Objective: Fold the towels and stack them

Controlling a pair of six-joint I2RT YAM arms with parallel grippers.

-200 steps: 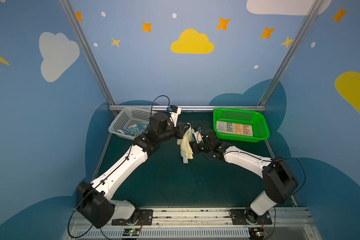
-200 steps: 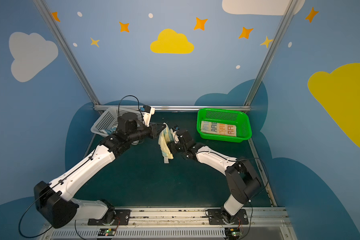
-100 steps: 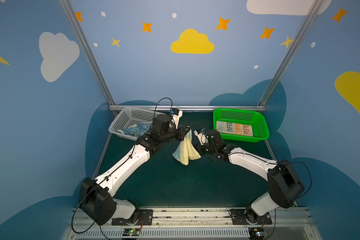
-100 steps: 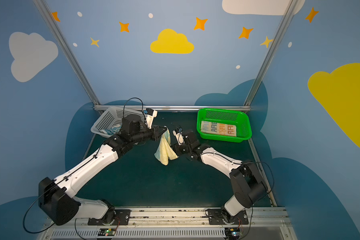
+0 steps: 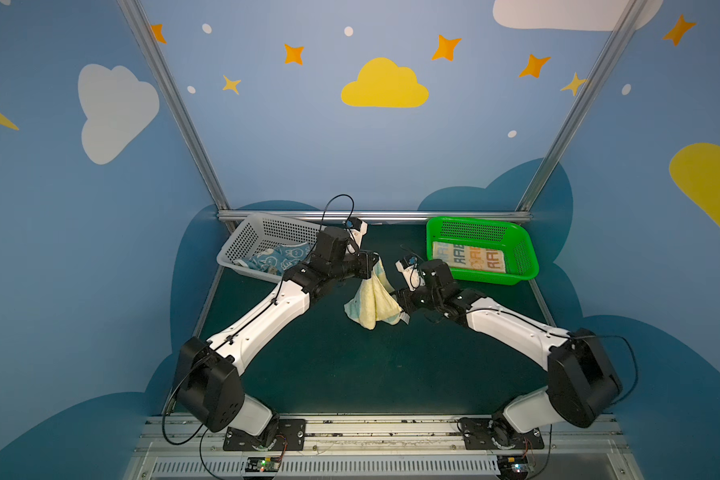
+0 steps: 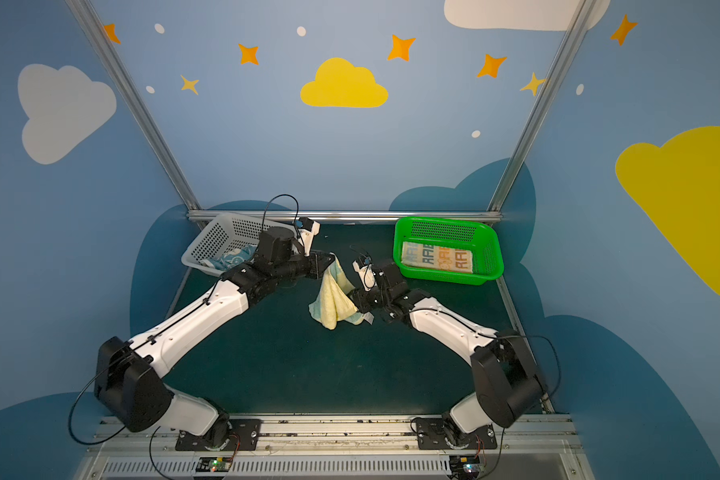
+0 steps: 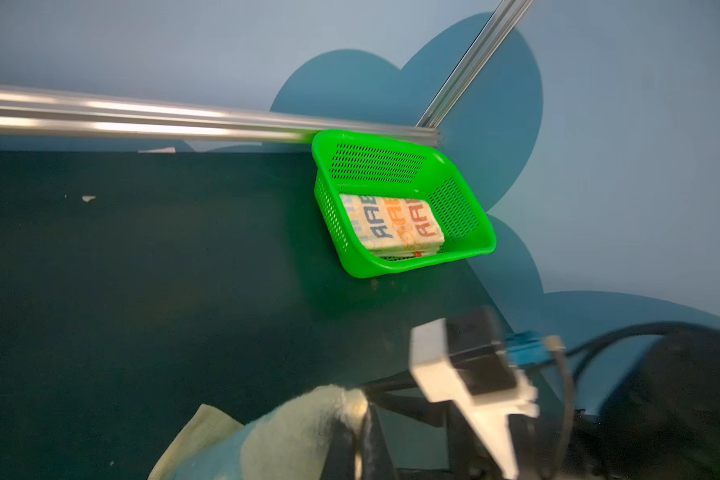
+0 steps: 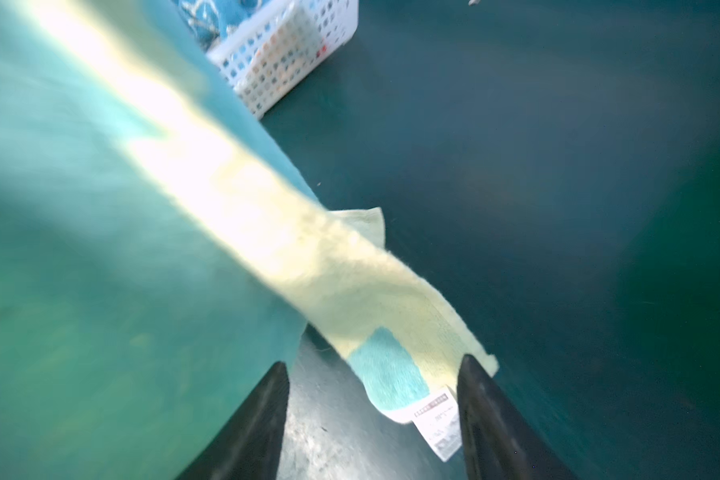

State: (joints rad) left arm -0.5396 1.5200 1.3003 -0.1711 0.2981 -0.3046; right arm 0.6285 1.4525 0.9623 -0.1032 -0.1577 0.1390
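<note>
Here, a dark green table [image 5: 350, 374] sits inside blue walls [image 5: 350, 166] with clouds. The right wrist view is blurry. Mid-frame, the left gripper [image 5: 376, 261] pinches the hanging yellow towel [image 5: 373, 303]; the right gripper [image 5: 398, 301] holds its jaws spread at the bottom corner. The striped towel [image 5: 468, 257] lies in the green basket [image 5: 524, 249] at right, and the blue towel [image 5: 279, 259] in the white basket [image 5: 242, 245] at left.

In the right wrist view, yellow towel [image 8: 350, 291] blurred and edge-cut; blue rabbit towel [image 5: 273, 259] partly behind the yellow one.
</note>
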